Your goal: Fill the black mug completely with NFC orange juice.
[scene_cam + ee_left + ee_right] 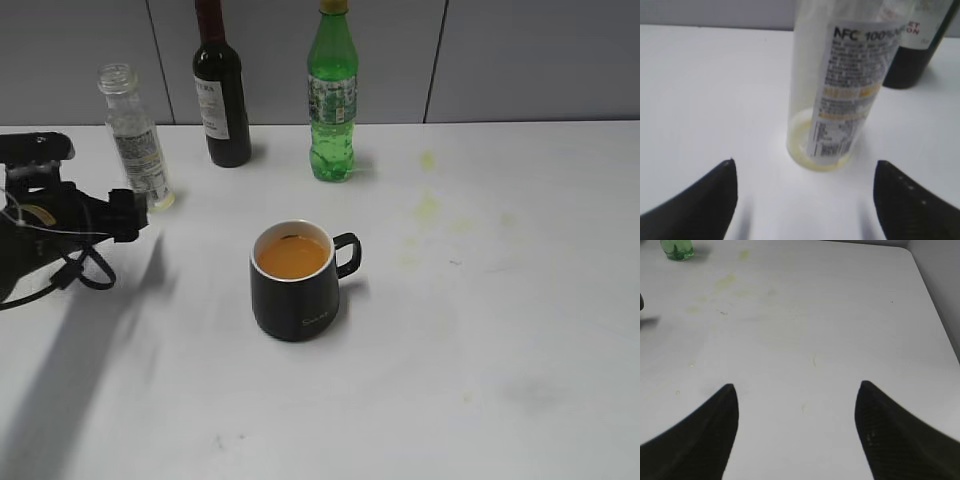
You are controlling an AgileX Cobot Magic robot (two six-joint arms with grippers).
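Both claws stand wide apart and hold nothing. Just ahead of the left gripper (805, 172), not touching it, the nearly drained NFC juice bottle (837, 90) stands upright. Off to that gripper's right sits the black mug (295, 283), filled with orange juice (292, 256). Only stained tabletop (805, 340) lies before the right gripper (797, 400).

Black left arm (45, 205) with looping black cables, tapered matte-black pincer fingers (695, 205).
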